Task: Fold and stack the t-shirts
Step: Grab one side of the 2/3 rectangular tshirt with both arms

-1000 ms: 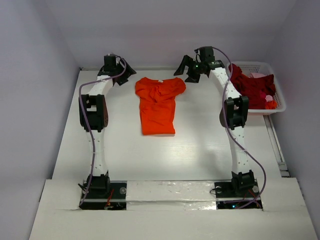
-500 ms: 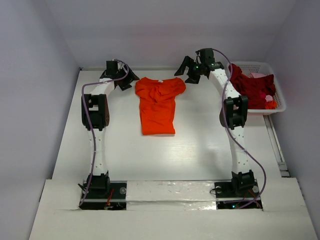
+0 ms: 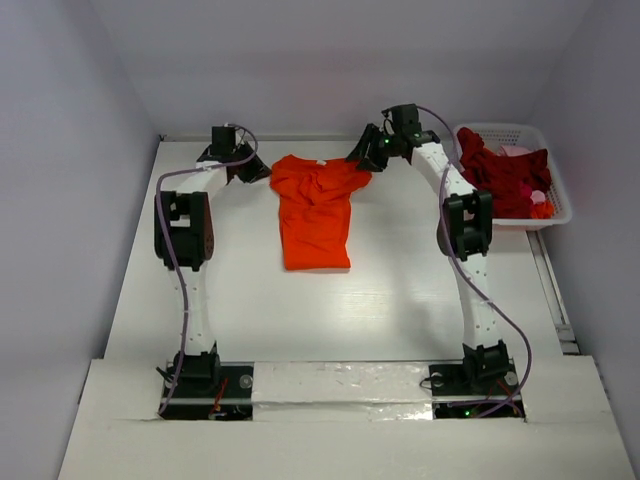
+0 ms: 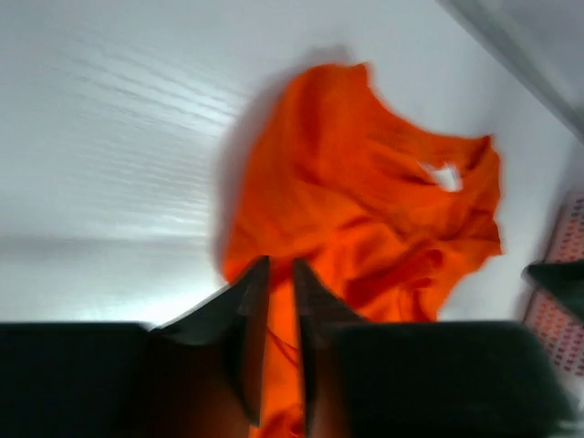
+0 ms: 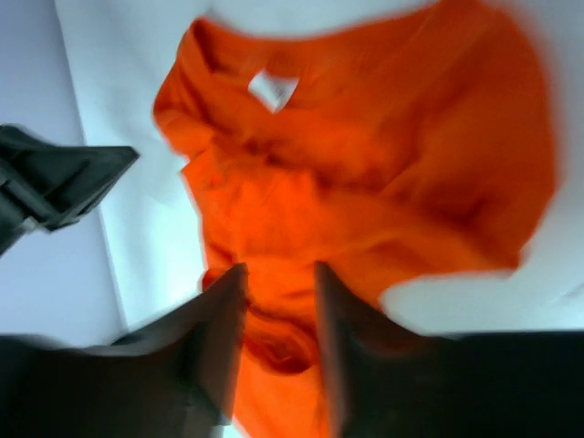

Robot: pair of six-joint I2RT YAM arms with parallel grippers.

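Note:
An orange t-shirt (image 3: 315, 215) lies partly folded at the middle back of the table, its white neck label (image 3: 320, 161) at the far edge. My left gripper (image 3: 252, 170) is down at its left shoulder. In the left wrist view its jaws (image 4: 280, 274) stand nearly together with orange cloth (image 4: 365, 182) in the narrow gap. My right gripper (image 3: 368, 155) is at the right sleeve. There the jaws (image 5: 280, 274) stand apart astride a bunched fold of the shirt (image 5: 383, 164). Dark red t-shirts (image 3: 505, 170) and a pale pink one (image 3: 515, 150) fill the basket.
The white lattice basket (image 3: 560, 190) stands at the back right, close beside the right arm. The back wall runs just behind both grippers. A metal rail (image 3: 550, 290) lines the table's right edge.
Both grippers have moved inward onto the orange t-shirt's shoulders. The left jaws have closed to a narrow gap on cloth, and the right jaws have narrowed.

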